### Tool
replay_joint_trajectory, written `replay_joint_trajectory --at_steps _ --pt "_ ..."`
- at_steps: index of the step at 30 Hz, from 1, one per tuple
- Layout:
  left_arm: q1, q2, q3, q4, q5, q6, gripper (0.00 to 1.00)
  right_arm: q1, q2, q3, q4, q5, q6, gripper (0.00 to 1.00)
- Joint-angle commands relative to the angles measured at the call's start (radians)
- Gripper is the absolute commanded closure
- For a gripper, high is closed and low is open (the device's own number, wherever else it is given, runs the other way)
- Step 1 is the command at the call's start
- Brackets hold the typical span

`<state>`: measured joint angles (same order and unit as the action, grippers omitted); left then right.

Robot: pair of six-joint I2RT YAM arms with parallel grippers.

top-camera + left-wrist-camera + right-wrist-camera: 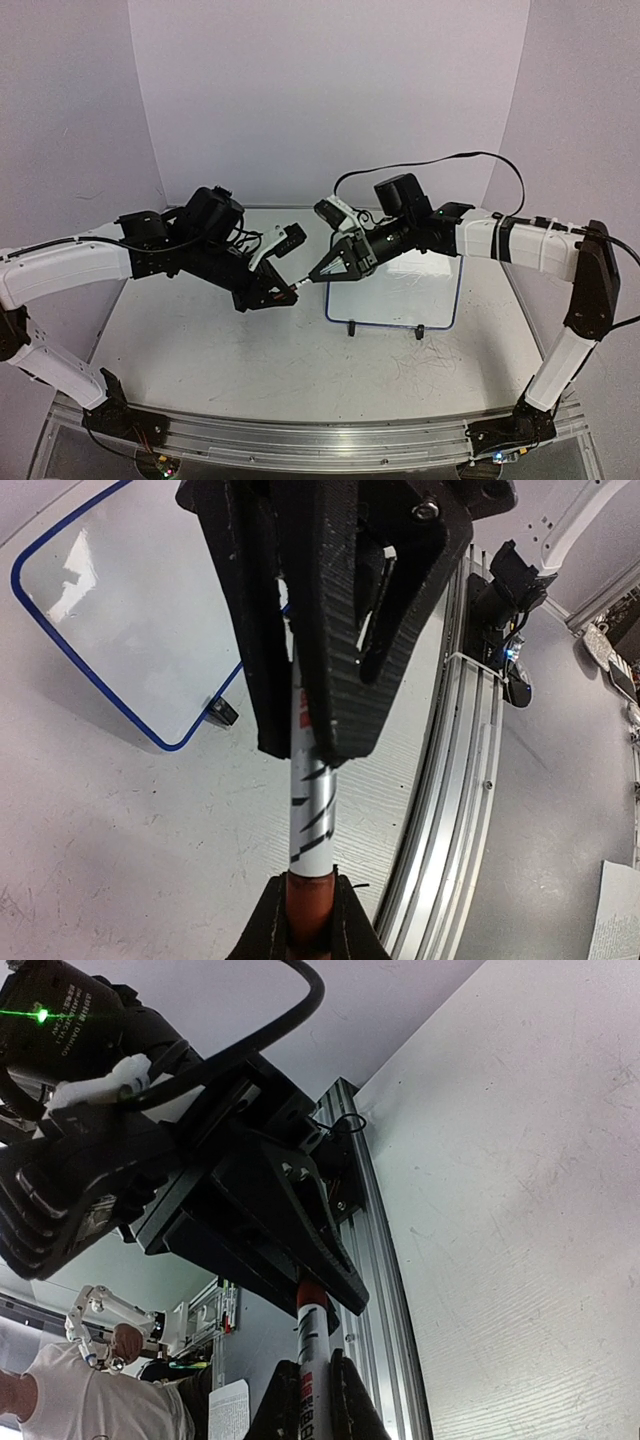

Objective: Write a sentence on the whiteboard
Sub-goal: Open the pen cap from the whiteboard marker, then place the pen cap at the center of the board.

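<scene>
- While the two arms meet tip to tip above the table (250, 370), the step in hand looks like pulling the cap off the marker, so a straight, clean pull matters most.
- The left gripper (308, 885) is pinched tight on the red cap (308, 920).
- The right gripper (312, 1360) is pinched tight on the barrel of the marker (312, 810), on the white part with red print.
- Only a short striped stretch of barrel shows between the two sets of fingers.
- The pull should run along the marker's own line, the arms drawing directly apart. Any sideways drift would likely bend the joint or twist the barrel in the fingers.
- Neither grip should loosen until the cap is free. A slipping barrel would leave the pen at a bad angle for writing.
- The whiteboard (430, 290) stands on its feet right of centre, just behind the right gripper and partly under that arm.
- What shows of its face is blank, so no sentence is on it yet, and the writing is all ahead.
- Because the board is so near, the right arm is better kept steady while the left arm carries the cap away to its own side. That should keep the stand from being knocked.
- The marker's capped end points away from the board, so I judge it needs turning before it can write.
</scene>
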<state>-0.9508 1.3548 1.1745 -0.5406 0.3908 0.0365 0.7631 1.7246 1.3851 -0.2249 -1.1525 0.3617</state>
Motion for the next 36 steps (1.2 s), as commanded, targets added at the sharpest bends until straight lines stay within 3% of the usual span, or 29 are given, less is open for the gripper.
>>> replay_joint_trajectory --at_steps 1,14,17,22,28,31,36 --pt "0.004 -0.059 -0.029 0.009 -0.024 0.045 1.00 -0.033 -0.077 -0.020 0.022 -0.012 -0.036 1.00" --pt "0.042 -0.129 -0.110 0.014 -0.072 0.080 1.00 -0.231 -0.297 -0.136 0.018 0.021 -0.111 1.00" --pt "0.065 -0.112 -0.129 0.062 -0.156 0.017 1.00 -0.264 -0.348 -0.117 -0.038 0.239 -0.122 1.00" --pt "0.099 0.013 -0.162 0.138 -0.487 -0.237 1.00 -0.271 -0.448 -0.073 -0.134 0.753 -0.162 1.00" --pt "0.136 0.228 -0.134 0.194 -0.605 -0.489 1.00 -0.271 -0.656 -0.120 -0.095 1.197 -0.123 1.00" --pt "0.138 0.295 -0.133 0.222 -0.704 -0.583 1.00 -0.271 -0.735 -0.146 -0.076 1.277 -0.133 1.00" --pt "0.144 0.406 -0.100 0.228 -0.818 -0.664 1.00 -0.271 -0.807 -0.185 -0.073 1.273 -0.146 1.00"
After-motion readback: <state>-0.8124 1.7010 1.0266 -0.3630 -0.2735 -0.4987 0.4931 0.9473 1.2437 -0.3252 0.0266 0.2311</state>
